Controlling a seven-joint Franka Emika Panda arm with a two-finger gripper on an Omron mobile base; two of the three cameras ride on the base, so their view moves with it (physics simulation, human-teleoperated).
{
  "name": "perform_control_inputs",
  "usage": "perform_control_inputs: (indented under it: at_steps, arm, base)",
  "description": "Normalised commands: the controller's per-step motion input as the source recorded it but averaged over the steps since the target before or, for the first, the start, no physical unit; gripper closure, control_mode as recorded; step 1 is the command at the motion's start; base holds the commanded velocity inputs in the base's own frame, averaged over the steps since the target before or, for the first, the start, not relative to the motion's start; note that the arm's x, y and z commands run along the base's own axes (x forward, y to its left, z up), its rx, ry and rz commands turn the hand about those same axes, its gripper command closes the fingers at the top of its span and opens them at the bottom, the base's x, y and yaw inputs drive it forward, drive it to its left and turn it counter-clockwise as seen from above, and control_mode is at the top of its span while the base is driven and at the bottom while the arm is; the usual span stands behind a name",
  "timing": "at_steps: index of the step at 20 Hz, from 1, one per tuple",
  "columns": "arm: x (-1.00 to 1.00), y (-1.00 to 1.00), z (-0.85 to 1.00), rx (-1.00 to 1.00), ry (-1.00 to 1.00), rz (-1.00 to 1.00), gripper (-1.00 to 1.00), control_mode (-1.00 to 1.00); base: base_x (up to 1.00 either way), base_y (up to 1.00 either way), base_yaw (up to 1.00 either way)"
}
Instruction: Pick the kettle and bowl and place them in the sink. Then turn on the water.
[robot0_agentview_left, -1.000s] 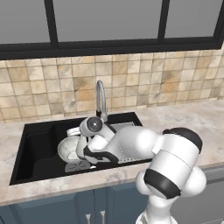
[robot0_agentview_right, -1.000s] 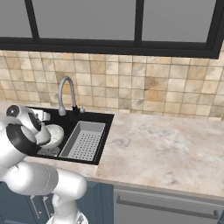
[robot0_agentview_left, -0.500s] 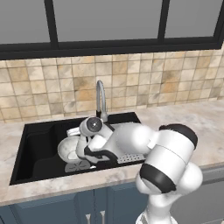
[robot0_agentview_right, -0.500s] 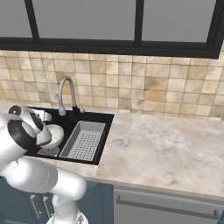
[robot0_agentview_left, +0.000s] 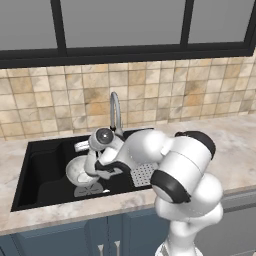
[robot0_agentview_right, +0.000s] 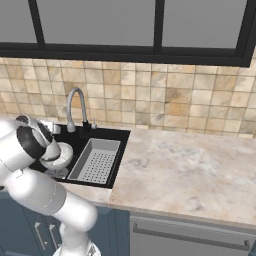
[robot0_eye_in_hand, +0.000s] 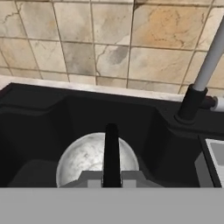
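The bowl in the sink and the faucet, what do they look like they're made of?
The bowl: probably glazed ceramic or stoneware, whitish-grey with a mottled, speckled inside and a soft sheen. The faucet: looks like polished metal, silvery and smooth along its curved neck, on a dark base. The sink: matte black, material unclear.

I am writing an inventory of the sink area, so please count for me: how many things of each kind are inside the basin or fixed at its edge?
bowl: 1
drain tray: 1
faucet: 1
Total: 3
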Motion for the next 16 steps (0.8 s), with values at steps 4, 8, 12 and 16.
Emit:
perform_control_inputs:
  at_steps: [4,8,12,16]
  arm:
    - [0.14,0.12,-0.19,0.00,0.00,0.00,1.00,-1.00]
    - [0.06,0.06,-0.27,0.00,0.00,0.00,1.00,-1.00]
    - [0.02,0.02,-0.26,0.00,0.00,0.00,1.00,-1.00]
    - [0.07,0.05,-0.21,0.00,0.00,0.00,1.00,-1.00]
  base:
    - [0.00,0.00,0.00]
    - [0.00,0.00,0.00]
    - [0.00,0.00,0.00]
    - [0.00,0.00,0.00]
